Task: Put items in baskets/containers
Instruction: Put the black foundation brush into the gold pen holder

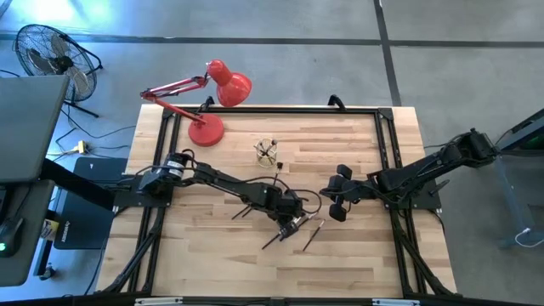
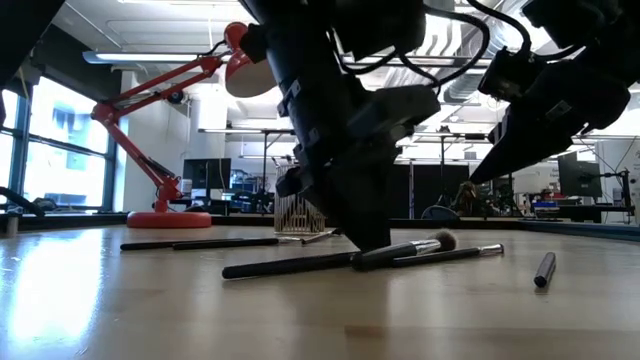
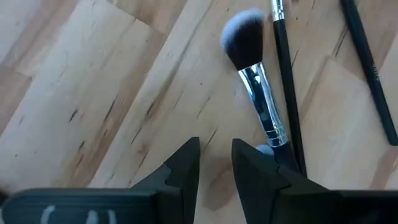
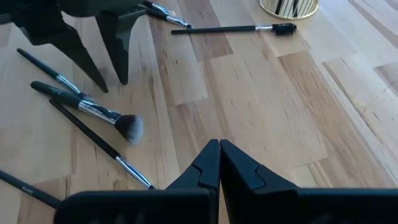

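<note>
Several thin dark-handled brushes lie flat on the wooden table near its middle. One is a fluffy-headed brush point(image 3: 252, 68) with a silver ferrule, beside a thinner brush point(image 3: 286, 93). My left gripper point(image 3: 216, 149) is open and points down just over the table point(image 1: 291, 223), with bare wood between its fingers and the fluffy brush beside one finger. The clear cup point(image 1: 268, 153) stands farther back with brushes upright in it. My right gripper point(image 4: 219, 148) is shut and empty, hovering right of the brushes point(image 1: 337, 202). My left gripper comes from above, pointing down. One finger point(image 3: 267, 171) stands right at the fluffy brush's handle just behind the ferrule point(image 3: 273, 134). I cannot tell whether it touches. The brush lies flat on the table.
The red desk lamp point(image 1: 208, 102) stands at the far left corner. More brushes lie to the left point(image 2: 200, 243), and a spoolie-tipped one point(image 4: 227, 28) lies near the cup. A dark-handled brush lies to the right. Black frame rails point(image 1: 387, 153) border the table.
</note>
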